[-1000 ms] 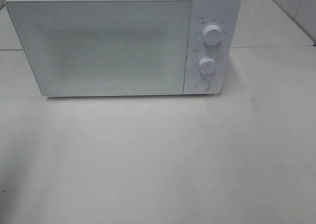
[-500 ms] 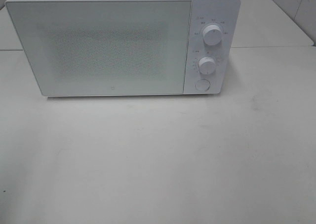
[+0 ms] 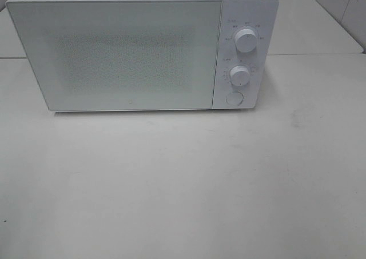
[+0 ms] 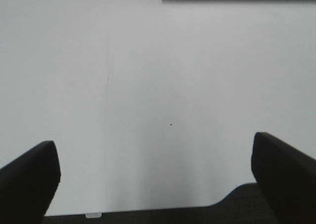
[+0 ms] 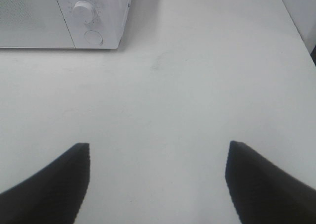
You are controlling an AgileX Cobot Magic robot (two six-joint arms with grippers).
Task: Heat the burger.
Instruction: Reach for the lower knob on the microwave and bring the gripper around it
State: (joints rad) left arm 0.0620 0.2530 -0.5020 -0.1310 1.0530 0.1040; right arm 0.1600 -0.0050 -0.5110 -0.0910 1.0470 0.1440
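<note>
1. The light is bright, soft and even; the white desk (image 3: 189,184) looks slightly washed out in the high view.
2. The microwave (image 3: 143,50) throws only a thin, faint shadow on the desk, just in front of its base.
3. The microwave's door (image 3: 120,53) shows speckled grain but no hard glare.
4. In the wrist views, the dark fingers of the left end effector (image 4: 155,169) and the right end effector (image 5: 158,179) are soft-edged and out of focus.
</note>
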